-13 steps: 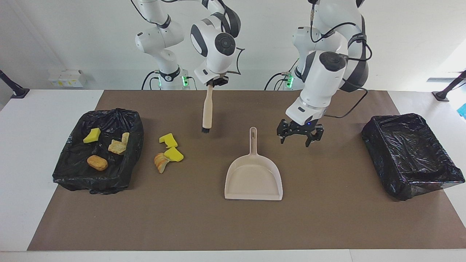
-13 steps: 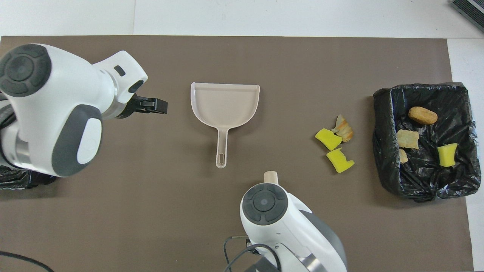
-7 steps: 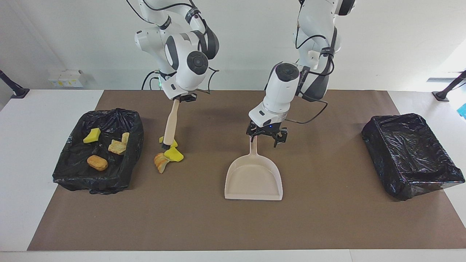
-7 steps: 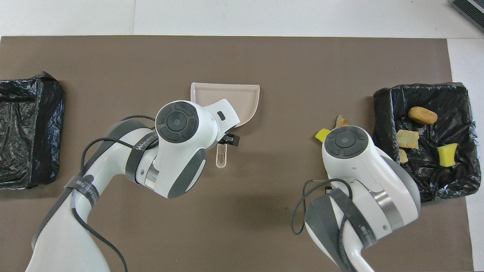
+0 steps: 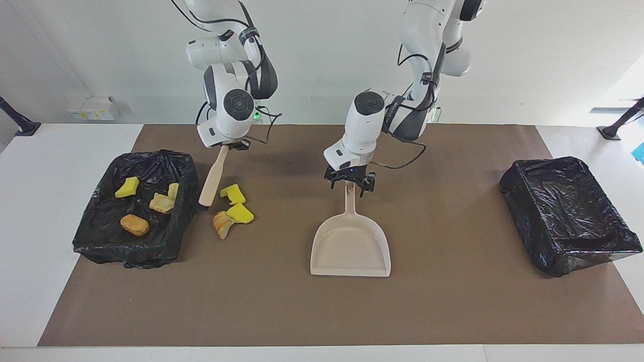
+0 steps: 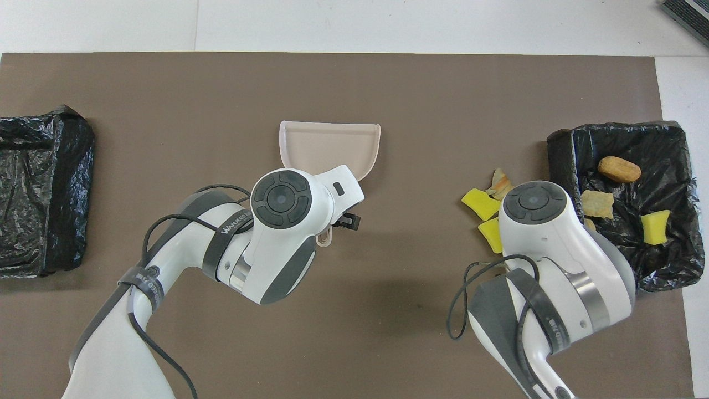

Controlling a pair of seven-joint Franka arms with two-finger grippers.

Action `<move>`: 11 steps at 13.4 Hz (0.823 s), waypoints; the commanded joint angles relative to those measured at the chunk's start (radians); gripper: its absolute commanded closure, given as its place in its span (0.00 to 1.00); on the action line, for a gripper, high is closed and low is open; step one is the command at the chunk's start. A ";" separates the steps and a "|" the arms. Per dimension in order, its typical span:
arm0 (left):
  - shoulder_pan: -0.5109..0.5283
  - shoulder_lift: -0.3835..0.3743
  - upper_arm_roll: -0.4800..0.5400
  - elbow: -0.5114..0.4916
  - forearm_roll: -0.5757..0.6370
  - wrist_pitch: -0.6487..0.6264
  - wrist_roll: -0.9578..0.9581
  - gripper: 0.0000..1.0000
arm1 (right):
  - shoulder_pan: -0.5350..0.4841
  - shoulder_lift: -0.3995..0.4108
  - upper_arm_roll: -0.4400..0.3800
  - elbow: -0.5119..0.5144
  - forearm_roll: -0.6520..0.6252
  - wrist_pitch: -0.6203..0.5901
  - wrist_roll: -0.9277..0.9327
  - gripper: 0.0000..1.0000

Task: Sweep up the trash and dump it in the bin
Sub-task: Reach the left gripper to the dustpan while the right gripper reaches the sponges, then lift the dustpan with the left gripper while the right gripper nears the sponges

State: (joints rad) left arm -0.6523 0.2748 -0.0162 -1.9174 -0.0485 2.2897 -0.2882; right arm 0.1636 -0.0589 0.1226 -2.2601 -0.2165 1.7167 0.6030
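Brown bench mat: left pincer (image 5: pixel 348 185) gapes over dustpan (image 5: pixel 351 244) handle to grab it, right pincer (image 5: pixel 230 146) clenches brush (image 5: pixel 213 177) beside 3 scraps (image 5: pixel 231 209) at frame's centre-left for sweeping.

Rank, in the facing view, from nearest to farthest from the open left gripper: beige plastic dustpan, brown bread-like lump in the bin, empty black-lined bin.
1. Beige plastic dustpan, handle under the left gripper.
2. Empty black-lined bin, left arm's end.
3. Brown bread-like lump, right arm's end.

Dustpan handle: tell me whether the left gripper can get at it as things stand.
Probably yes. The left gripper hangs open right over the tip of the dustpan handle, with nothing between them. The right gripper, shut on the brush, is off by the trash.
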 commanded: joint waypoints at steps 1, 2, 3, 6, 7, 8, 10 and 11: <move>-0.020 -0.019 0.019 -0.034 0.004 0.028 -0.034 0.20 | -0.022 0.002 0.012 -0.015 -0.015 0.032 -0.006 1.00; -0.021 -0.022 0.018 -0.044 0.004 0.028 -0.049 0.25 | -0.022 0.004 0.012 -0.019 -0.012 0.034 0.000 1.00; -0.026 -0.022 0.019 -0.045 0.004 0.030 -0.072 0.35 | -0.024 0.008 0.012 -0.019 -0.014 0.043 0.000 1.00; -0.027 -0.028 0.018 -0.054 0.004 0.017 -0.069 1.00 | -0.024 0.045 0.014 0.014 -0.009 0.066 -0.028 1.00; -0.026 -0.025 0.018 -0.051 0.004 0.020 -0.071 1.00 | -0.033 0.051 0.014 0.017 -0.007 0.083 -0.060 1.00; -0.017 -0.023 0.019 -0.045 0.004 0.027 -0.068 1.00 | -0.033 0.069 0.014 0.023 -0.006 0.102 -0.060 1.00; -0.001 -0.029 0.033 -0.029 0.007 0.022 0.004 1.00 | -0.033 0.106 0.014 0.072 0.000 0.097 -0.057 1.00; 0.028 -0.032 0.039 -0.019 0.006 0.017 0.105 1.00 | -0.033 0.114 0.015 0.083 0.005 0.093 -0.052 1.00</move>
State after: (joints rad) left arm -0.6527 0.2704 0.0034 -1.9296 -0.0460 2.3006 -0.2963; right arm 0.1512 0.0188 0.1226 -2.2279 -0.2164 1.8156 0.5790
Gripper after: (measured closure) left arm 0.652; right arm 0.736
